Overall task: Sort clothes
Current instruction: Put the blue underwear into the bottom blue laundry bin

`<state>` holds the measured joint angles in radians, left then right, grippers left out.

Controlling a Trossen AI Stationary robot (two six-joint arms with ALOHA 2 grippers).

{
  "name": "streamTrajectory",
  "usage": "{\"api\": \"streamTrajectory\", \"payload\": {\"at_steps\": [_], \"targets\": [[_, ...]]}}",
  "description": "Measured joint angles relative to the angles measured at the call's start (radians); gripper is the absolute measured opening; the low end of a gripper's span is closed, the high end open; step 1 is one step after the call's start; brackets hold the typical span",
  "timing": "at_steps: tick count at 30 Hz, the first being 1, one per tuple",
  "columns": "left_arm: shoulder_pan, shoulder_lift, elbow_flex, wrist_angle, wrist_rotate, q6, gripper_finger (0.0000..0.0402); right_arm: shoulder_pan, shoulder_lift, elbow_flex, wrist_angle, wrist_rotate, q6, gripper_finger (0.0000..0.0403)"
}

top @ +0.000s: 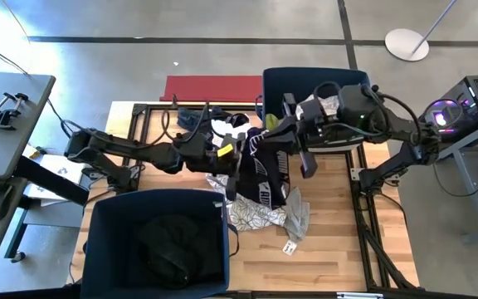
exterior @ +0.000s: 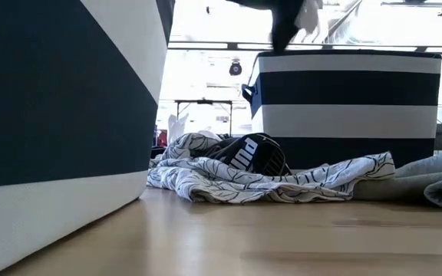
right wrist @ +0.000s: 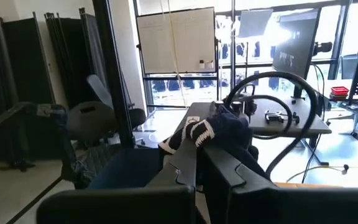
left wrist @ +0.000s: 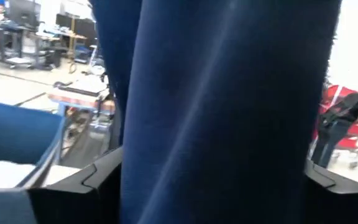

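From above, you are seeing both end effectors meeting over the bench's middle on one dark navy garment with white lettering (top: pixel 260 170), its long axis hanging down toward the pile of light patterned clothes (top: pixel 260 212); the right end effector (top: pixel 282 131) is shut on its upper edge, nearer the far dark blue fabric bin (top: pixel 305 79). In the wrist views, navy cloth is filling the left end effector (left wrist: pixel 216 186), hiding whether it is gripping.
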<state>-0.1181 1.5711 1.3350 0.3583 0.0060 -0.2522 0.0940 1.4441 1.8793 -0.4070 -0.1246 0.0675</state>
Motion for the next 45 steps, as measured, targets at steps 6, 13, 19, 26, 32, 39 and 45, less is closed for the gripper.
{"api": "streamTrajectory", "payload": {"at_steps": [6, 13, 19, 26, 32, 39, 45], "targets": [[0.000, 0.019, 0.000, 0.056, 0.009, -0.007, 0.0174, 0.000, 0.000, 0.000, 0.001, 0.000, 0.003, 0.0000], [0.000, -0.043, 0.000, 0.049, 0.014, -0.007, 0.0014, -0.002, 0.000, 0.001, -0.040, -0.010, 0.083, 0.0025], [-0.023, -0.175, -0.001, 0.019, -0.045, 0.106, 0.0004, -0.018, -0.036, 0.001, -0.049, -0.043, 0.110, 0.0126], [-0.060, -0.425, 0.025, -0.150, -0.185, 0.258, 0.0002, -0.006, -0.119, 0.001, 0.014, -0.042, -0.021, 0.0190], [-0.146, -0.419, 0.332, -0.538, -0.257, 0.202, 0.0001, -0.006, -0.160, 0.001, -0.019, 0.062, -0.053, 0.0193], [-0.328, -0.174, 0.841, -1.051, -0.170, 0.099, 0.0001, -0.008, -0.158, 0.001, -0.075, 0.133, -0.117, 0.0193], [-0.477, -0.043, 0.985, -1.222, -0.168, -0.306, 0.0000, -0.009, -0.140, -0.002, -0.082, 0.268, -0.234, 0.0193]]}}
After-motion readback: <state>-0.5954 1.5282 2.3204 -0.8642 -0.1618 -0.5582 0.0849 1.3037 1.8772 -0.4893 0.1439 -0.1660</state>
